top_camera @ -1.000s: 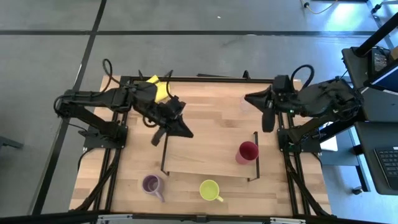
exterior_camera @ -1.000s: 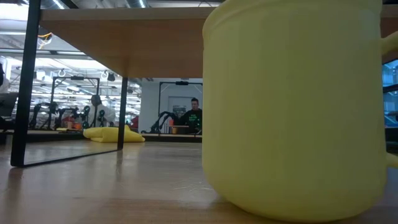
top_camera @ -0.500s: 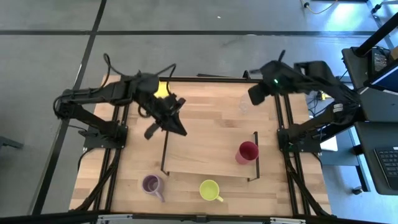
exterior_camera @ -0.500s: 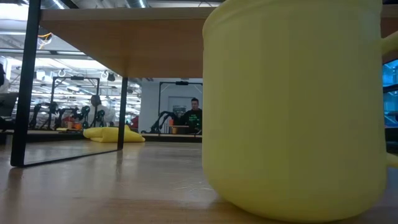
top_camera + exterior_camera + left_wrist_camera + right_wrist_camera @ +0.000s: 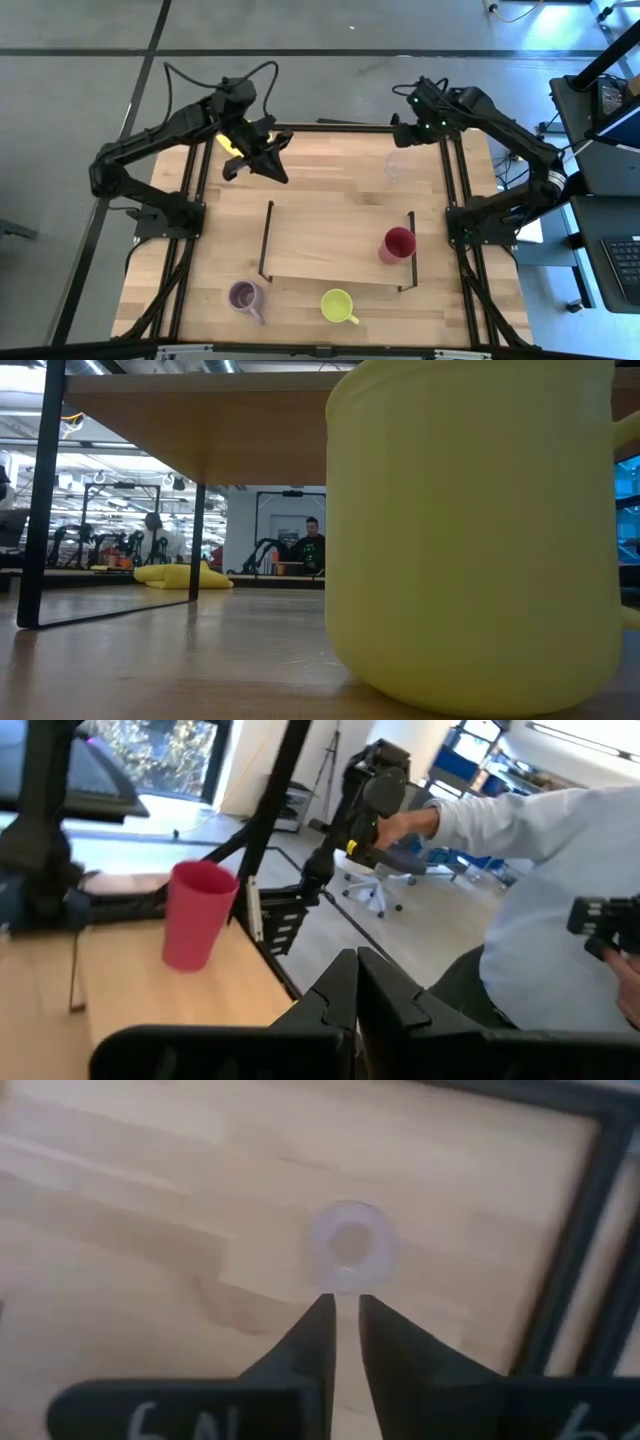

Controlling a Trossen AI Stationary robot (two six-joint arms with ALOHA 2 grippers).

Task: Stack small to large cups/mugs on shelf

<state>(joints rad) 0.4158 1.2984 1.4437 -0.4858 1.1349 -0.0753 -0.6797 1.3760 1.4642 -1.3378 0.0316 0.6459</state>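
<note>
The shelf (image 5: 335,245) stands mid-table. The red cup (image 5: 398,243) stands upright at its right end by the black frame; it also shows in the left wrist view (image 5: 198,915). The purple mug (image 5: 243,296) and the yellow-green mug (image 5: 338,305) stand on the table near the front edge; the latter fills the low view (image 5: 470,540). The clear glass (image 5: 395,167) stands at the far right. My right gripper (image 5: 343,1315) hangs above it, open by a narrow gap, touching nothing. My left gripper (image 5: 356,982) is shut and empty, raised over the far left.
A yellow cloth (image 5: 185,575) lies at the table's far left, under my left arm. A person in a light sleeve (image 5: 520,830) is beyond the table's front edge. Bare tabletop lies between the shelf and the far edge.
My left gripper has gone from over the shelf's far-left corner toward the table's far left corner. My right arm has come down, and its gripper has gone toward the far edge, now pointing down over the clear glass. The cups and the shelf have kept still.
</note>
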